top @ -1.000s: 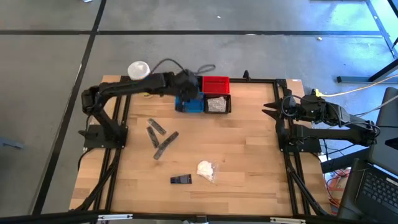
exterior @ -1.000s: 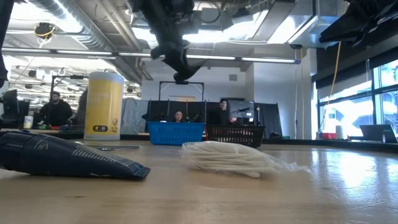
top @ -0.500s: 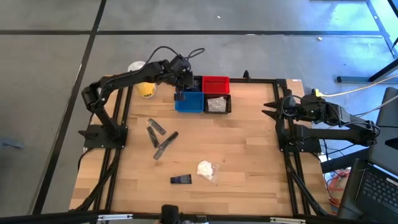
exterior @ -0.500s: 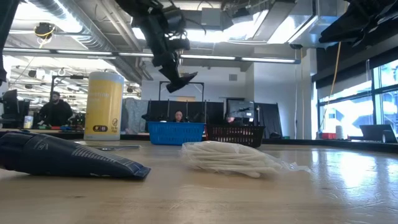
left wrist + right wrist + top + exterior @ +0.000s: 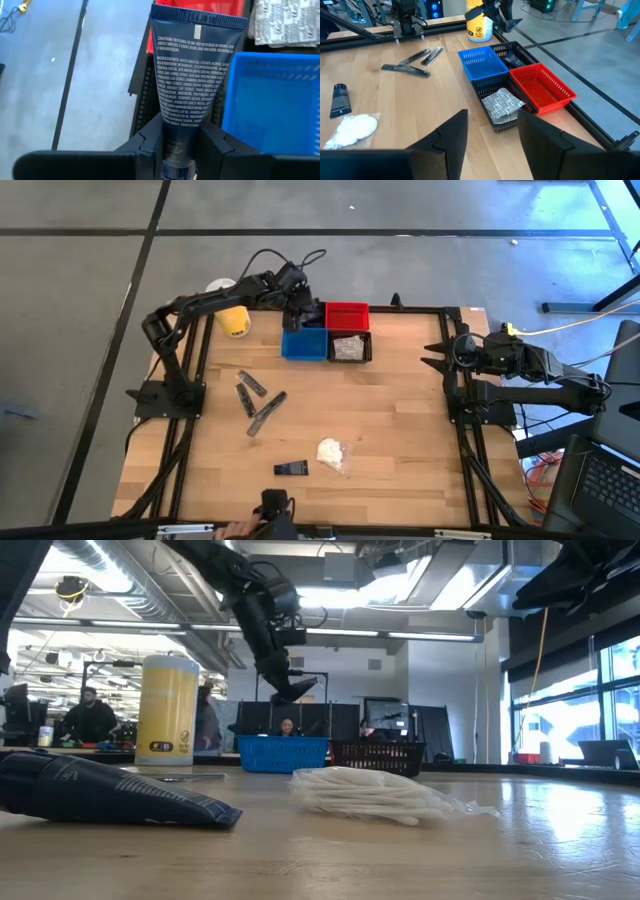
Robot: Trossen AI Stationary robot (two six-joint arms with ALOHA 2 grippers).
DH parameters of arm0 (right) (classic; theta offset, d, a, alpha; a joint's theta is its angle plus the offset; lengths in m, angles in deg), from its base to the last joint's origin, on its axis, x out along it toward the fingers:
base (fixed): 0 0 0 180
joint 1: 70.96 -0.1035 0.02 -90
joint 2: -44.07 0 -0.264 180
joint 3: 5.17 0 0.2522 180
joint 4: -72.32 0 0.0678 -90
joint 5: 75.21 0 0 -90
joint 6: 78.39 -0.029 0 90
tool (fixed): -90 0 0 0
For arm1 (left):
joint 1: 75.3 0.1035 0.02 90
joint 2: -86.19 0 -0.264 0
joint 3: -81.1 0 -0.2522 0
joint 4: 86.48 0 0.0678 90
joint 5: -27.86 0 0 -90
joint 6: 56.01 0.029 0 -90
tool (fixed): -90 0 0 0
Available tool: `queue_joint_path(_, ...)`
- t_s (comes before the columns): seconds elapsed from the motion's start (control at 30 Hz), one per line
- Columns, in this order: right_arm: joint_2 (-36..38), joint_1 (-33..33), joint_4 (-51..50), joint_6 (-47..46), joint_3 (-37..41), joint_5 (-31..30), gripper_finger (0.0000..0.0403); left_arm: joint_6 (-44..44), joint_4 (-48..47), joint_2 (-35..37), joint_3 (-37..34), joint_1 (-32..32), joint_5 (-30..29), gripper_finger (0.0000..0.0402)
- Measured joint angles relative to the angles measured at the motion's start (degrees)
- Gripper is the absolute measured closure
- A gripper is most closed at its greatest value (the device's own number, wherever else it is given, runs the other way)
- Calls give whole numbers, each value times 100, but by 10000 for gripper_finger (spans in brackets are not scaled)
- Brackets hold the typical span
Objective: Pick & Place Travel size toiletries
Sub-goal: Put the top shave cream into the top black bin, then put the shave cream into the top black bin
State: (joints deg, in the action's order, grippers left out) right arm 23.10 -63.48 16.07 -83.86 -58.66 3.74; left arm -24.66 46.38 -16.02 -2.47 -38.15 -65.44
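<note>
1. The left gripper (image 5: 300, 308) hangs above the far edge of the blue bin (image 5: 304, 344), its fingers pinching a dark navy tube (image 5: 192, 80) by the cap end, crimped end pointing outward.
2. Beside the blue bin stands the red bin (image 5: 346, 314); in front of the red bin a black bin (image 5: 350, 347) holds a silvery crinkly packet (image 5: 502, 102).
3. A yellow cylindrical container (image 5: 231, 320) stands left of the blue bin.
4. Nearer than the blue bin, on the wooden table (image 5: 400, 430), lie flat dark combs (image 5: 258, 402), a short dark tube (image 5: 291, 468) and a white wad in clear wrap (image 5: 331, 452).
5. The right gripper (image 5: 432, 355) waits right of the black bin, fingers spread, holding nothing.
</note>
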Motion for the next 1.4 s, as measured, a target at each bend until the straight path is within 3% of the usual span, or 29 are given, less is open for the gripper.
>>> queue_joint_path(0.43,-1,1,-1,0,0,-1,215,38,172,-738,0,13,-27,320)
queue_joint_path(0.87,-1,0,-1,-1,0,0,243,446,191,-1037,-2,45,-364,315)
queue_joint_path(1.4,-2,0,-1,0,0,-2,271,558,283,-1028,-2,47,-518,232)
